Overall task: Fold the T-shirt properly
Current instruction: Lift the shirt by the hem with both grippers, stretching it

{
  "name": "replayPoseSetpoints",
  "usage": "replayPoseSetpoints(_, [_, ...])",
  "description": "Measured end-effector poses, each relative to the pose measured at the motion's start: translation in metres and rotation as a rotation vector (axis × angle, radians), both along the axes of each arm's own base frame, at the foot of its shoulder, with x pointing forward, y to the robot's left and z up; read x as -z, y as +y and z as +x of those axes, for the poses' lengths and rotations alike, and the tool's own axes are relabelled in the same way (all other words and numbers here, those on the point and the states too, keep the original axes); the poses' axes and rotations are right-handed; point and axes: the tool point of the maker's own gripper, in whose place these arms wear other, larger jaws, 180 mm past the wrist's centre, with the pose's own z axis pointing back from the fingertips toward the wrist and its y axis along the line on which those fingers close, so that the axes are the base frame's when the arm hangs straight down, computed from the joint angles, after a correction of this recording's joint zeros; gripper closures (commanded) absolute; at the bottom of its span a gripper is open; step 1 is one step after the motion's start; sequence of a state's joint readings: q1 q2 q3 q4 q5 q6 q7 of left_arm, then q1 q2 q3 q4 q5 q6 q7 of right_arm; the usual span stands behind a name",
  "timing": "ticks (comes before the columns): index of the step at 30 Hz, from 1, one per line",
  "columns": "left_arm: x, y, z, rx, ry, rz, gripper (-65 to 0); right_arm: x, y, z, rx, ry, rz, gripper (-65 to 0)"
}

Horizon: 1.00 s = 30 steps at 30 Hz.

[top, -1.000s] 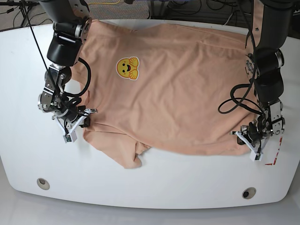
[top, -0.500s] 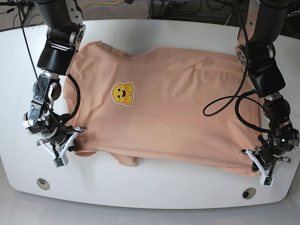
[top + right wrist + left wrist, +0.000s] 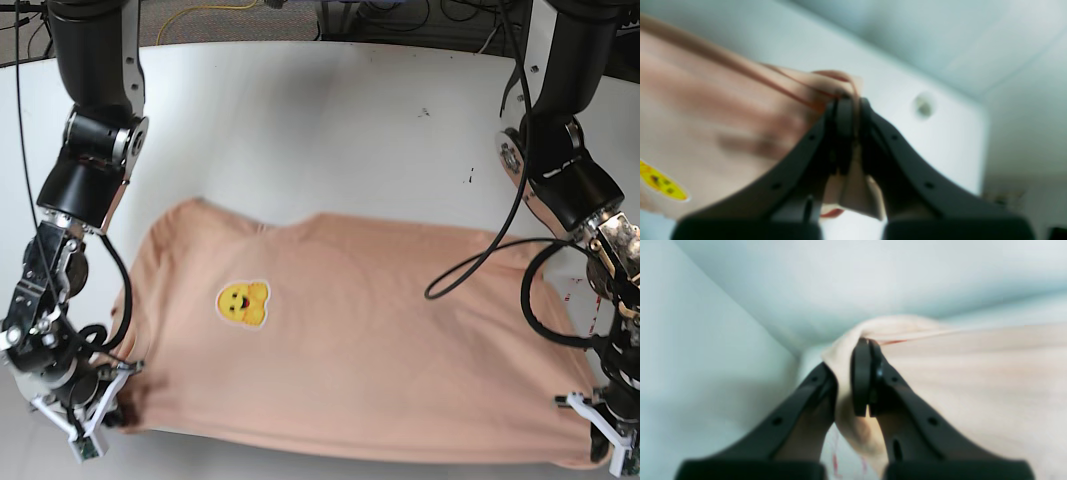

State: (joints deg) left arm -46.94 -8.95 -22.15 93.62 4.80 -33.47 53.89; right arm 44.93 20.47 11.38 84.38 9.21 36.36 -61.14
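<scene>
The left gripper [image 3: 864, 350] is pinching a bunched corner of the T-shirt [image 3: 973, 380], its jaws pressed together with pale peach cloth wrapping around one finger [image 3: 813, 386]. In the base view this gripper [image 3: 610, 440] is sitting at the shirt's near corner on that view's right, by the table's [image 3: 300, 110] front edge.

The right gripper [image 3: 846, 100] is likewise clamping a folded edge of the shirt [image 3: 706, 110], jaws closed on several layers of cloth, with a loose flap hanging below the fingertips. In the base view it [image 3: 90, 425] is gripping the shirt's near corner on that view's left.

Between the two grippers the shirt [image 3: 380, 370] is lying spread over the near half of the white table, its front edge stretching from one gripper to the other. The yellow face print [image 3: 243, 303] is facing up, nearer the right gripper than the left. A small round hole [image 3: 923, 105] in the table is showing just beyond the right gripper.
</scene>
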Motion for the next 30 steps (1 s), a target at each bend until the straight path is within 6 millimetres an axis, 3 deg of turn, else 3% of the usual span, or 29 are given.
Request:
replayPoseSetpoints(5, [-0.080,0.004,-0.007,-0.028,-0.131,0.002,0.0,-0.077,-0.004,0.010,-0.010,-0.122,-0.088,0.0])
replayPoseSetpoints(9, [-0.133,0.007,-0.016,-0.040,-0.219,-0.003,0.0,-0.135,-0.006,0.008,-0.024,-0.208,-0.164,0.0])
replayPoseSetpoints(12, [-0.159,0.008,-0.023,-0.044,-0.275,-0.004,0.0,-0.173,-0.008,0.004,-0.019,-0.275,-0.197,0.0])
replayPoseSetpoints(15, [-0.169,0.008,-0.026,-0.043,-0.295,-0.003,0.0,-0.193,-0.013,-0.001,-0.007,-0.308,-0.214,0.0])
replayPoseSetpoints(19, [-0.156,0.003,-0.023,-0.051,-0.229,0.023,0.0,-0.193,-0.019,-0.008,0.020,-0.297,-0.236,0.0])
replayPoseSetpoints(23, [-0.138,-0.001,-0.024,-0.054,-0.202,0.027,0.0,-0.176,-0.017,-0.016,0.026,-0.281,-0.280,0.0])
replayPoseSetpoints(30, [-0.079,-0.002,-0.031,-0.082,-0.108,0.047,0.0,-0.102,-0.011,-0.042,0.001,-0.209,-0.315,0.0])
